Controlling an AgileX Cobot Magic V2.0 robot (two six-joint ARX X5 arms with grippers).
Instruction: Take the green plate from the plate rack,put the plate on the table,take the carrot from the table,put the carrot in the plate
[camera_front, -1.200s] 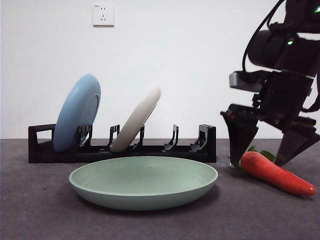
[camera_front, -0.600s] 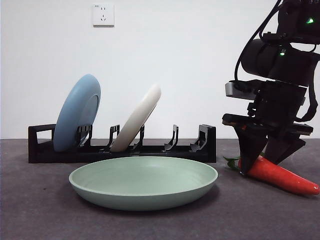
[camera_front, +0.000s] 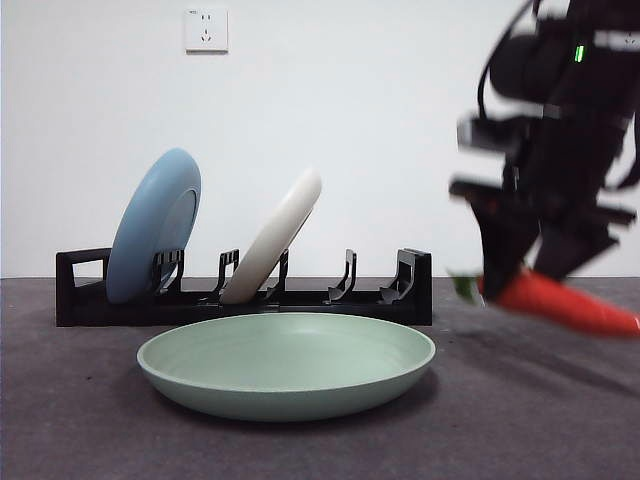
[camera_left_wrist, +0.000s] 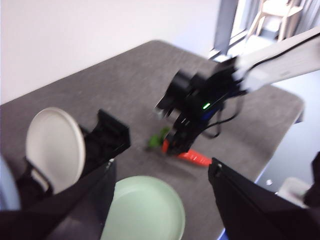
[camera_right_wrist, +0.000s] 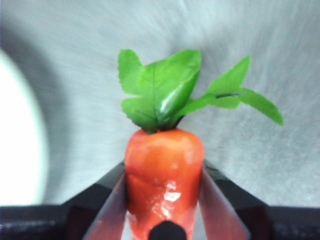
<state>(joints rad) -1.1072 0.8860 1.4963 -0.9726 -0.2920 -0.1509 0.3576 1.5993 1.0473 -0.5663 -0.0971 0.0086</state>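
You had the right gripper (camera_right_wrist: 163, 187) clamped on the carrot (camera_front: 560, 302) near its leafy thick end, jaws pressed to both sides, so the taper hung clear of the table (camera_front: 520, 420) for carrying. The green plate (camera_front: 287, 363) lay flat in front of the plate rack (camera_front: 245, 300), ready to receive it. Your left gripper (camera_left_wrist: 160, 200) waited high above, jaws spread and empty.

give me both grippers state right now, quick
left gripper: open, holding nothing, up above the green plate.
right gripper: shut on the carrot near its leafy end, carrot off the table.
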